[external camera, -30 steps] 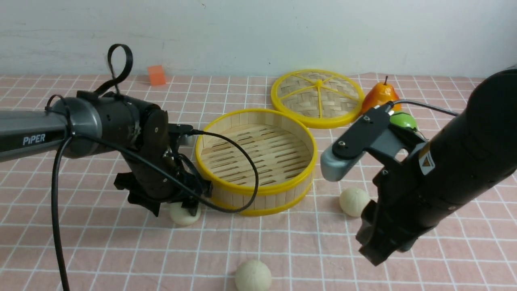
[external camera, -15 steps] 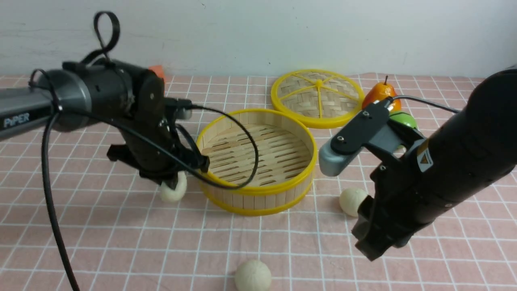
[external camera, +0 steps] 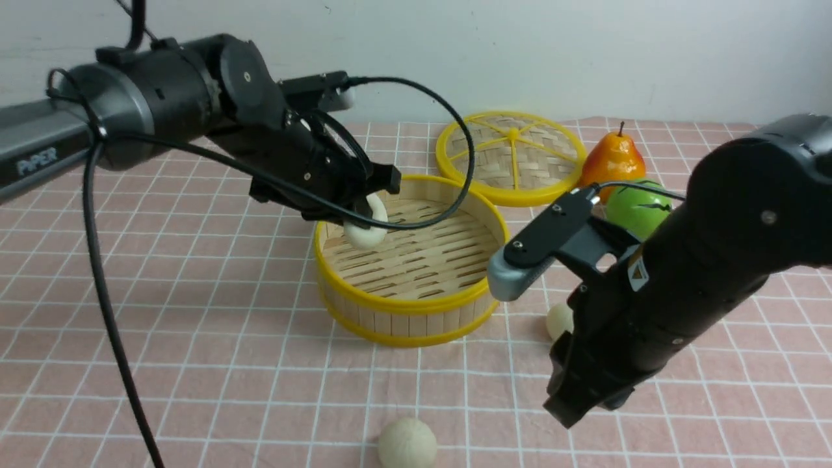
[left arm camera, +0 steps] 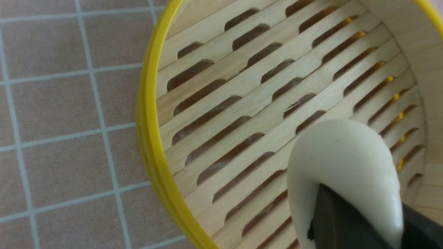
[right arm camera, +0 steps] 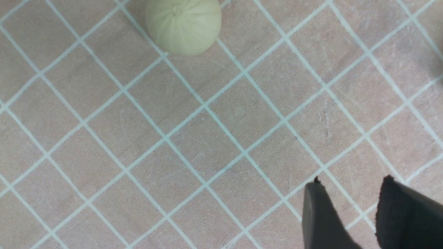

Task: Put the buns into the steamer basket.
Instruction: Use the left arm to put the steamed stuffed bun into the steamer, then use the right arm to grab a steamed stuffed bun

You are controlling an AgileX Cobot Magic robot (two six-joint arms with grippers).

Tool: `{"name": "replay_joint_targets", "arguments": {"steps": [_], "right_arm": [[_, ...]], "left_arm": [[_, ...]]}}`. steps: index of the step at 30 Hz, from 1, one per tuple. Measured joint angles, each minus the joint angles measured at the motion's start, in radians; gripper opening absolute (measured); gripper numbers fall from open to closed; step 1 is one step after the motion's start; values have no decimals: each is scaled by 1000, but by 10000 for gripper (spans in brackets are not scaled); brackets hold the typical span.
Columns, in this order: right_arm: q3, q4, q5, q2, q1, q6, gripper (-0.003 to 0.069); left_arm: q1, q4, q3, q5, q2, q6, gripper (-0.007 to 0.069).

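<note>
My left gripper (external camera: 368,218) is shut on a cream-white bun (external camera: 364,233) and holds it above the slatted floor, just inside the left wall of the steamer basket (external camera: 416,307). In the left wrist view the bun (left arm camera: 341,155) is squeezed between the dark fingers (left arm camera: 332,224) over the basket's floor, near its yellow rim (left arm camera: 148,121). A second bun (external camera: 556,320) lies on the cloth right of the basket, partly hidden by my right arm. A third bun (external camera: 407,443) lies at the front. My right gripper (external camera: 572,404) is open and empty above bare cloth; its wrist view shows a bun (right arm camera: 183,26) ahead of the gripper (right arm camera: 349,185).
The flat woven lid (external camera: 513,156) lies behind the basket. An orange pear (external camera: 611,159) and the green striped ball (external camera: 637,208) stand at the back right, close to my right arm. A pink checked cloth (external camera: 195,364) covers the table.
My left gripper has lifted the bun off the cloth left of the basket and carried it up and to the right, over the basket's rim. My right arm has shifted left, covering more of the second bun.
</note>
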Motion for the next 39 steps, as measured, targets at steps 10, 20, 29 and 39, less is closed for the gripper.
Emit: {"name": "replay_joint_targets", "arguments": {"steps": [10, 20, 29, 39], "right_arm": [[0, 4, -9, 9, 0, -1, 261], [-8, 5, -60, 11, 3, -11, 407], [-92, 0, -68, 22, 164, -47, 543], [-170, -41, -143, 239, 246, -60, 547]], "left_arm": [[0, 35, 0, -30, 71, 4, 550], [0, 178, 1, 0, -96, -19, 587], [0, 341, 1, 98, -477, -147, 366], [0, 409, 128, 430, -744, -176, 24]]}}
